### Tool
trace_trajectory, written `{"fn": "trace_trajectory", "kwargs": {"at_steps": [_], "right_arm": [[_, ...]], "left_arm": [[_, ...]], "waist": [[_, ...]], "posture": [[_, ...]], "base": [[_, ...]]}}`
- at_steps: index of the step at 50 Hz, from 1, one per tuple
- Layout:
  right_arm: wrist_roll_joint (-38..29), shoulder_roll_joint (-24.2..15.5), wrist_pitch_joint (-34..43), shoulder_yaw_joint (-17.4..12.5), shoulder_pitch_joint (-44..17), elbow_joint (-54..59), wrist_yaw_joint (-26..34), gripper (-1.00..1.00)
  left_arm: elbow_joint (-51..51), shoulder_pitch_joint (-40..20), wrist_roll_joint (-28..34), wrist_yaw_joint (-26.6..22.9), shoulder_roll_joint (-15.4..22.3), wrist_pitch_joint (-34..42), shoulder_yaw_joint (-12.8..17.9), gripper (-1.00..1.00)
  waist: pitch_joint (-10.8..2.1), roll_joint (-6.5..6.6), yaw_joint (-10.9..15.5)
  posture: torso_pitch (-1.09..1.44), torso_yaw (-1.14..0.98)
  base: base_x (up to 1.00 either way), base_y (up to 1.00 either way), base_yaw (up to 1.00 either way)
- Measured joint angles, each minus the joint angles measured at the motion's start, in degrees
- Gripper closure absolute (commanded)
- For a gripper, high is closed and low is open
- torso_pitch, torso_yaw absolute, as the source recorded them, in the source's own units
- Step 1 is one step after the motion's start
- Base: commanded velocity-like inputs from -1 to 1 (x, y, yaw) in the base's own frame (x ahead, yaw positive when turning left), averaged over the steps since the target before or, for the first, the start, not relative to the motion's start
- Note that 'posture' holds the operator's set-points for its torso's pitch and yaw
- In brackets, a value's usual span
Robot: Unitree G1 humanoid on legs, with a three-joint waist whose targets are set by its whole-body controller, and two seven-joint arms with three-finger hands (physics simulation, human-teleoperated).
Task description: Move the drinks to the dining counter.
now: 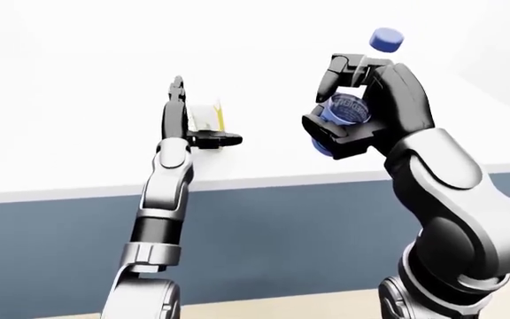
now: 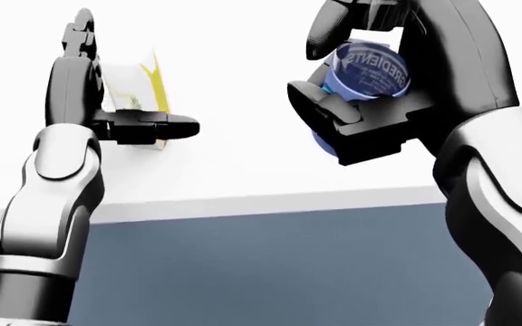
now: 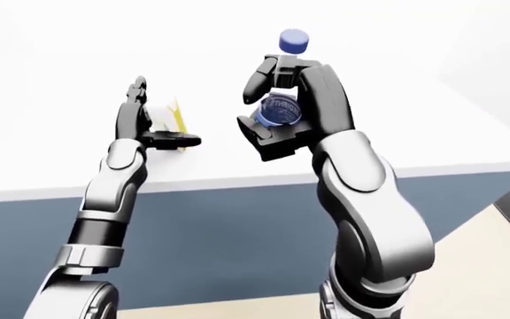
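Observation:
A white and yellow drink carton (image 2: 148,87) stands on the white dining counter (image 1: 69,146), left of middle in the head view. My left hand (image 2: 132,73) is open beside it, fingers pointing straight up and thumb stretched out across the carton's lower part. My right hand (image 1: 344,109) is shut on a blue bottle (image 2: 374,68), held tilted above the counter's near edge. The bottle's blue cap (image 1: 386,40) pokes out above the fingers. Its label faces the head view.
The counter's blue-grey side panel (image 1: 282,226) fills the lower half of the views. A strip of beige floor (image 1: 326,307) shows along the bottom. White counter top stretches left and right of both hands.

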Motion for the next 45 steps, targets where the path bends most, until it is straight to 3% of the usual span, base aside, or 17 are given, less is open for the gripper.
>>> {"fn": "trace_trajectory", "kwargs": {"at_steps": [6, 16, 24, 32, 37, 45], "right_arm": [[-0.61, 0.23, -0.22, -0.01, -0.86, 1.12, 0.56, 1.0], [-1.96, 2.68, -2.89, 0.36, -3.43, 7.85, -0.51, 1.0], [-0.87, 5.43, -6.72, 3.11, -6.06, 17.94, -1.63, 1.0], [-4.03, 8.14, -10.53, 6.39, -6.84, 26.52, -0.27, 1.0], [-8.58, 11.1, -18.21, 7.74, -6.91, 35.72, -0.51, 1.0], [-12.87, 15.26, -34.86, 7.57, -6.73, 51.75, -4.45, 1.0]], "left_arm": [[-7.15, 2.45, -0.37, -0.59, 0.79, 3.11, 0.56, -1.0], [-40.49, 17.08, -1.4, -2.56, 0.82, 15.21, 2.8, -1.0], [-54.05, 22.61, -2.67, -3.69, 0.16, 21.3, 3.39, -1.0], [-58.92, 24.86, -2.72, -4.76, 0.06, 23.49, 4.24, -1.0], [-60.23, 24.41, -3.08, -5.23, -0.1, 24.28, 3.83, -1.0], [-58.8, 23.06, -3.06, -4.6, -0.07, 24.27, 3.67, -1.0]], "waist": [[0.03, 0.19, -0.2], [0.15, 0.75, -0.54], [0.2, 0.93, -0.44], [0.22, 1.0, -0.4], [0.22, 1.16, -0.28], [-0.04, 1.46, -0.37]], "posture": [[0.0, 0.0], [0.0, 0.0], [0.0, 0.0], [0.0, 0.0], [0.0, 0.0], [0.0, 0.0]], "base": [[0.0, 0.0, 0.0], [0.0, 0.0, 0.0], [0.0, 0.0, 0.0], [0.0, 0.0, 0.0], [0.0, 0.0, 0.0], [0.0, 0.0, 0.0]]}}
